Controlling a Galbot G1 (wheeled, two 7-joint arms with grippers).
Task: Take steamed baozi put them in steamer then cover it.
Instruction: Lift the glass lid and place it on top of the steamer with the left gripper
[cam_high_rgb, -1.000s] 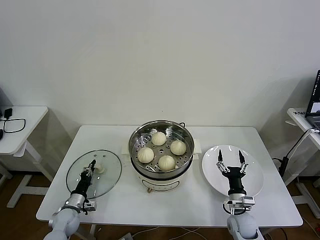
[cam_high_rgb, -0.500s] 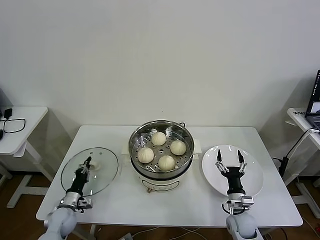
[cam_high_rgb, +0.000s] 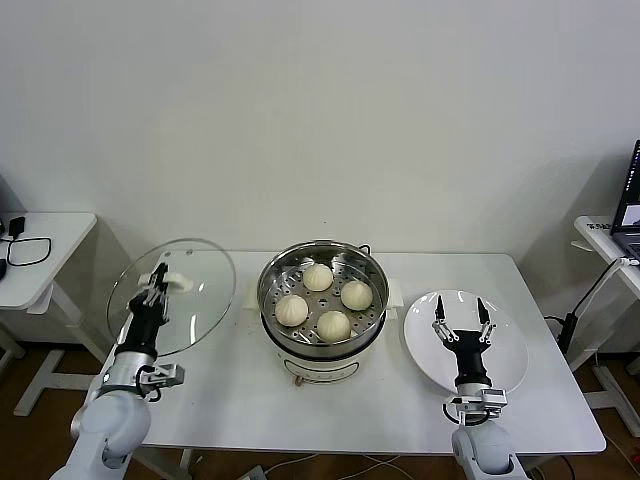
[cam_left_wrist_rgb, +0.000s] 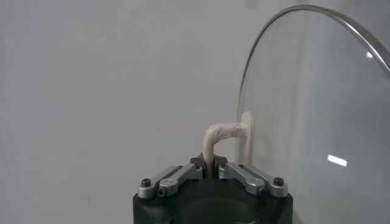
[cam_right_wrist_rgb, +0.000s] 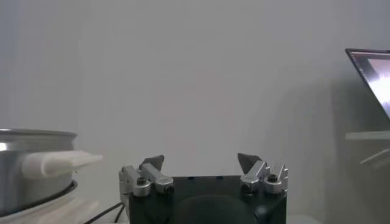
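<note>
Four cream-white baozi (cam_high_rgb: 318, 298) lie in the shiny steel steamer (cam_high_rgb: 272, 276) on its white pot base at the table's middle. My left gripper (cam_high_rgb: 157, 282) is shut on the cream-white handle (cam_left_wrist_rgb: 220, 135) of the clear glass cover (cam_high_rgb: 195, 300). It holds the cover tilted up off the table, to the left of the steamer. The cover's metal rim and glass (cam_left_wrist_rgb: 317, 103) fill one side of the left wrist view. My right gripper (cam_high_rgb: 460, 316) is open and empty, pointing forward over the white plate (cam_high_rgb: 505, 365). Its own view shows it (cam_right_wrist_rgb: 202, 163) beside the steamer's side (cam_right_wrist_rgb: 27, 164).
The white plate lies on the table's right part. A small white side table (cam_high_rgb: 45, 250) with a black cable stands at the far left. A laptop's edge (cam_high_rgb: 630, 200) and another table are at the far right.
My left gripper has lifted the glass cover off the table by its handle and raised it up and back, tilting it. The right arm has not moved.
</note>
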